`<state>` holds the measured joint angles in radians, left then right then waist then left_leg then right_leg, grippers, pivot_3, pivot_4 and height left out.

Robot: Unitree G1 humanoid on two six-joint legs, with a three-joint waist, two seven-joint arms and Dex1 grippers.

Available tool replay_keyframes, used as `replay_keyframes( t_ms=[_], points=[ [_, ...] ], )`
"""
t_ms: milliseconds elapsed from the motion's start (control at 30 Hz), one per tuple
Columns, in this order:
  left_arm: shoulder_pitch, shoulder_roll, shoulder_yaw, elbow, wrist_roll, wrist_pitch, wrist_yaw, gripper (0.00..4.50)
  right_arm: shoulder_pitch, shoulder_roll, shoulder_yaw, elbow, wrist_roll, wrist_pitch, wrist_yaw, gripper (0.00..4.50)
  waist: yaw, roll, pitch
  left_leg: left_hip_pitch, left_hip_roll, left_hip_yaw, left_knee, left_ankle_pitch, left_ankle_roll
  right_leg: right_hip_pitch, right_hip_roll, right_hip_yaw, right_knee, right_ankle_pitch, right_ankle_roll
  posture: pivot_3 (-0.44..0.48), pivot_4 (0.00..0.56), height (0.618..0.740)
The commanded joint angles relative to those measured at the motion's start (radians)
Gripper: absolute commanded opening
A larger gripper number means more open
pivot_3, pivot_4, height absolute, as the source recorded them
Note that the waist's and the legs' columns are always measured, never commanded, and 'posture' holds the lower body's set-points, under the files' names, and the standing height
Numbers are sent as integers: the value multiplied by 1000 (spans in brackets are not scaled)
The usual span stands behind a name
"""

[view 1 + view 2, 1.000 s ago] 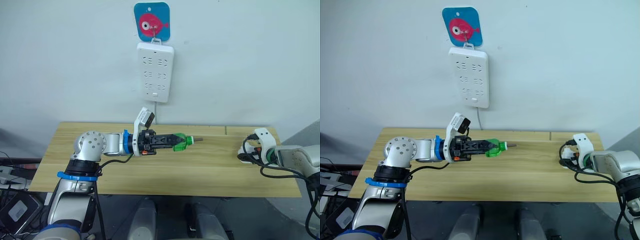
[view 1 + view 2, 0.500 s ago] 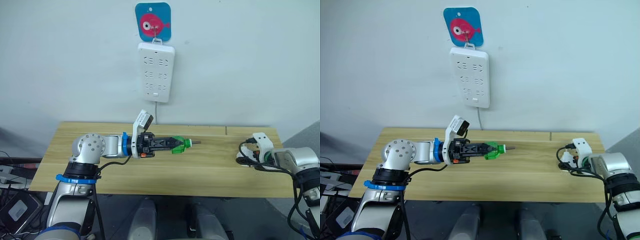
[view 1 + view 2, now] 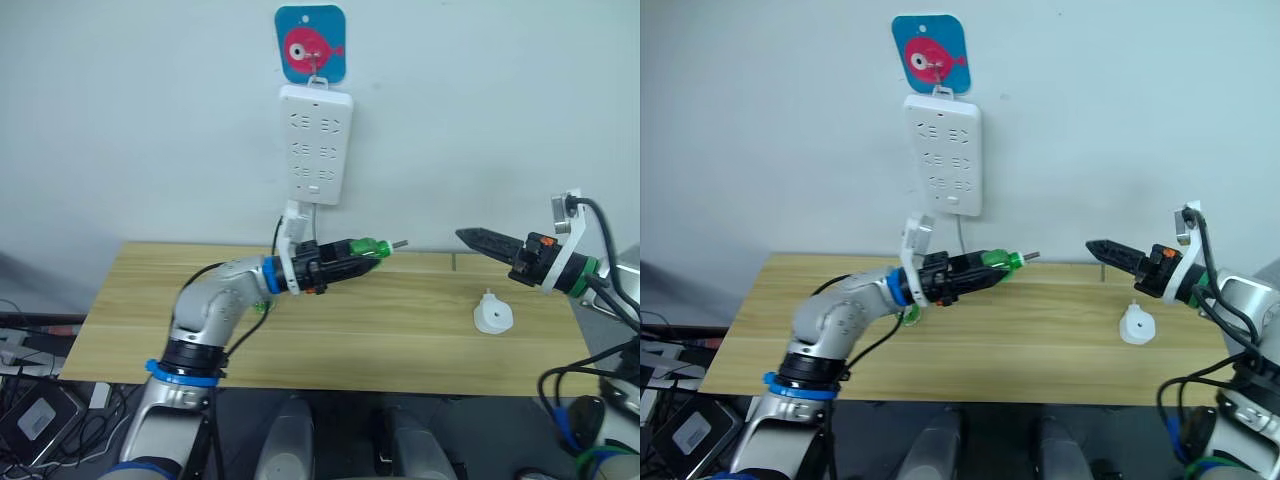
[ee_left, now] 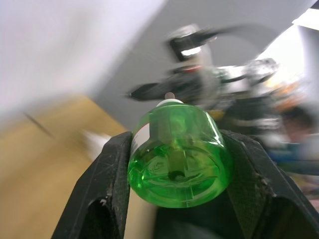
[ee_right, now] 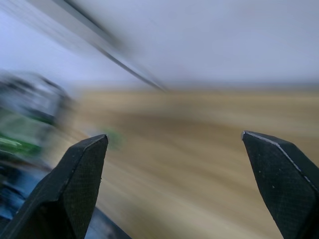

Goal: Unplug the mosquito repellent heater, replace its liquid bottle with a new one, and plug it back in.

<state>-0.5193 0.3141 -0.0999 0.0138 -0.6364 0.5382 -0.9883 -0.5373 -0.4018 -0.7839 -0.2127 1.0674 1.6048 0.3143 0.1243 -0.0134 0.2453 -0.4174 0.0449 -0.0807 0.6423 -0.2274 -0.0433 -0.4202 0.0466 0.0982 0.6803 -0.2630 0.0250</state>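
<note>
green bottle [image 3: 366, 249] lying sideways in left gripper [image 3: 352, 258], wick toward right gripper [image 3: 470, 237]

Wall: plain pale grey-white, evenly lit.
Wall hook plate [image 3: 310, 43]: blue, rounded, with a red-pink fish picture, high on the wall.
Power strip [image 3: 314, 144]: long, white, hanging upright just under the hook plate, its cord dropping behind the table.
Table [image 3: 140, 320]: light wood planks, set against the wall.
Floor: dark grey, with cables [image 3: 30, 420] at the left.
</note>
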Motion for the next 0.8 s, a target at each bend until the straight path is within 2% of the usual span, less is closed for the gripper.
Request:
replay_keyframes(
  t_ms=[33, 167, 267, 367, 567, 700, 800],
  points=[
    [-17, -73, -5, 11, 145, -262, 71, 2273, 35, 188, -84, -144, 316, -78, -336, 4472, 7, 1, 0, 0, 0, 0, 0, 0, 0, 0, 0, 0, 0, 0, 0, 267, 216, 740],
    [-29, -131, -31, 41, 219, -388, 87, 2273, 132, 326, 116, -261, 511, -276, -647, 4472, 7, 1, -1, -2, -1, 1, 0, 0, 0, -2, 0, 1, 0, 0, 0, 268, 208, 740],
    [-37, -152, -53, 40, 247, -437, 75, 2273, 169, 353, 244, -291, 584, -415, -784, 4472, 2, 1, -1, -2, -1, 2, 0, 0, 0, -2, 0, 1, 0, 0, 1, 268, 200, 740],
    [-33, -157, -63, 31, 246, -444, 63, 2273, 168, 337, 325, -292, 624, -537, -856, 4472, -6, 1, -1, -2, -1, 1, 1, 0, 0, -2, 0, 1, 0, -1, 4, 266, 198, 740],
    [-6, -154, -80, 4, 249, -449, 54, 2273, 180, 280, 437, -304, 678, -710, -907, 4472, -25, 2, -1, -2, 0, 1, 0, 0, 1, -2, 0, 1, 0, -1, 4, 268, 190, 740],
    [-1, -154, -82, 0, 251, -450, 57, 2273, 201, 215, 499, -322, 729, -769, -904, 3624, -30, 2, -1, -2, 0, 0, 0, 0, 0, -2, 0, 0, 0, -1, 4, 268, 190, 740],
    [-5, -160, -84, 1, 254, -454, 62, 2273, 210, 171, 548, -336, 758, -800, -889, 2514, -35, 2, -1, -2, 0, 0, 0, 0, 0, -2, 0, 0, 0, -1, 3, 269, 190, 740]
  ],
)
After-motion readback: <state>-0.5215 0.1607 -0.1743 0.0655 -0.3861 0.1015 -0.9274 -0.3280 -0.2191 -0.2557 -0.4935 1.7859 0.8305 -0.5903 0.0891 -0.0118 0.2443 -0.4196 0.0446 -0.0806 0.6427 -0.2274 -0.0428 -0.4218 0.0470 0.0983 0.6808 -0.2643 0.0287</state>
